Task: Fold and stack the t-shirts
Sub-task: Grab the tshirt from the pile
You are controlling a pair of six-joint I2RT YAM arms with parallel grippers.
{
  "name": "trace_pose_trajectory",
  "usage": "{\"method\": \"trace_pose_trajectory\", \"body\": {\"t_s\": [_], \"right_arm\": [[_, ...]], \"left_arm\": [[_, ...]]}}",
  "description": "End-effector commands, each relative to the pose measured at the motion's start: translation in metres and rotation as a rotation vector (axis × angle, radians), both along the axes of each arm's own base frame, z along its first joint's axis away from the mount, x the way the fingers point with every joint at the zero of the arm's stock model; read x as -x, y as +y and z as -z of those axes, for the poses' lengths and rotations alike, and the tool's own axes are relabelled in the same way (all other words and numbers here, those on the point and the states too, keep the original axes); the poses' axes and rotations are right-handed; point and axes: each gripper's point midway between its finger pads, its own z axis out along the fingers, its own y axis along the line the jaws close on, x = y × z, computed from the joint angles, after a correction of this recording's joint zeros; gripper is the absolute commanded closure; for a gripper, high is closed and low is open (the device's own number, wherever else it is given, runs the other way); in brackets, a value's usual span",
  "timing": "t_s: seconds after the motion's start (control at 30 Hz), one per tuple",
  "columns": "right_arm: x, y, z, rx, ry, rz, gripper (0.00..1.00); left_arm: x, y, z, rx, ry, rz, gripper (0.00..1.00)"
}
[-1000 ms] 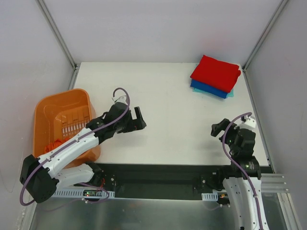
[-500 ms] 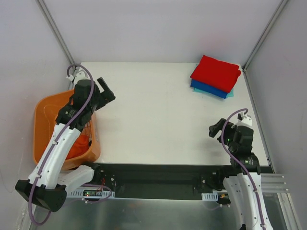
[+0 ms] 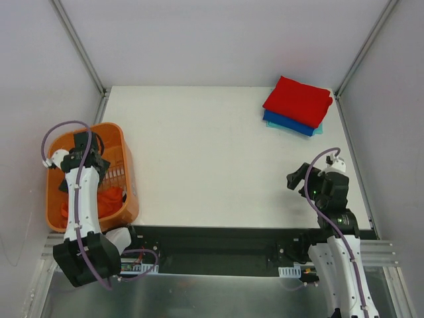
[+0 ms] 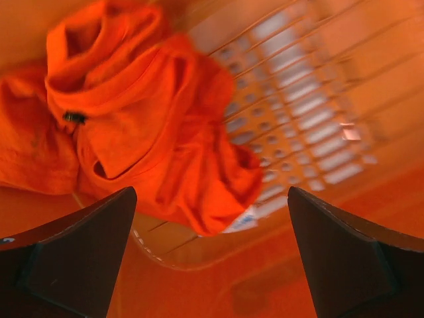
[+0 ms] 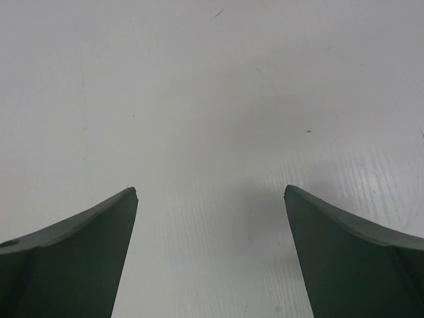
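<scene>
Well, my left pincer hangs released, jaws spread wide and grasping nothing, right above the crumpled bright orange cloth t-shirt. The cloth lies beyond the tips, and the blur keeps me from telling how close it is. That shirt sits bunched in a heap inside the rigid orange plastic slotted basket, towards its near end, with bare slotted floor showing beside the folds. A small dark mark sits on one fold; I cannot tell what it is. The basket stands at the left edge of the flat white table, and seen from above my white left arm rises from its base and bends over the basket.

My right pincer is released too, jaws wide apart, with only bare white tabletop between them. It hovers near the right front of the table, well apart from the stack in the far right corner. That stack has a folded red cloth t-shirt on top and a folded blue cloth t-shirt under it. A folded pale teal cloth t-shirt lies at the bottom, showing only a thin edge
</scene>
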Motion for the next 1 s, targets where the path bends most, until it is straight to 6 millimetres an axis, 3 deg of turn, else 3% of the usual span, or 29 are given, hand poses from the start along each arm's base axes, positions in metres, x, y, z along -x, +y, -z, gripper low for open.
{"method": "trace_pose_trajectory", "body": {"t_s": [0.0,0.17,0.27,0.4,0.53,0.57,0.63,0.73,0.83,0.97], "right_arm": [[-0.008,0.005,-0.014,-0.009,-0.035,-0.023,0.03],[-0.011,0.004,-0.012,-0.005,-0.027,-0.023,0.03],[-0.013,0.005,-0.013,-0.007,-0.032,-0.023,0.03],[-0.013,0.001,-0.011,0.007,-0.017,-0.009,0.03],[-0.012,-0.002,-0.013,0.019,-0.025,0.007,0.03],[-0.012,-0.003,-0.013,0.02,-0.028,0.01,0.03],[-0.012,-0.004,-0.012,0.023,-0.025,0.012,0.03],[-0.012,-0.003,-0.013,0.022,-0.024,0.013,0.03],[-0.013,-0.003,-0.013,0.02,-0.024,0.012,0.03],[-0.013,-0.003,-0.013,0.019,-0.024,0.011,0.03]], "left_arm": [[0.022,-0.004,0.054,0.104,0.062,-0.156,0.0],[0.024,0.018,0.09,0.099,0.072,-0.238,0.01],[0.024,0.02,0.109,0.136,0.12,-0.229,0.01],[0.003,0.016,0.136,0.228,0.133,-0.166,0.06],[-0.006,0.008,0.151,0.303,0.154,-0.118,0.54],[-0.008,0.006,0.153,0.317,0.156,-0.103,0.78],[-0.011,0.004,0.151,0.325,0.136,-0.098,1.0],[-0.024,0.003,0.14,0.33,0.072,-0.044,1.0],[-0.043,-0.003,0.117,0.335,-0.029,0.057,1.0],[-0.068,-0.016,0.059,0.285,-0.252,0.209,1.0]]}}
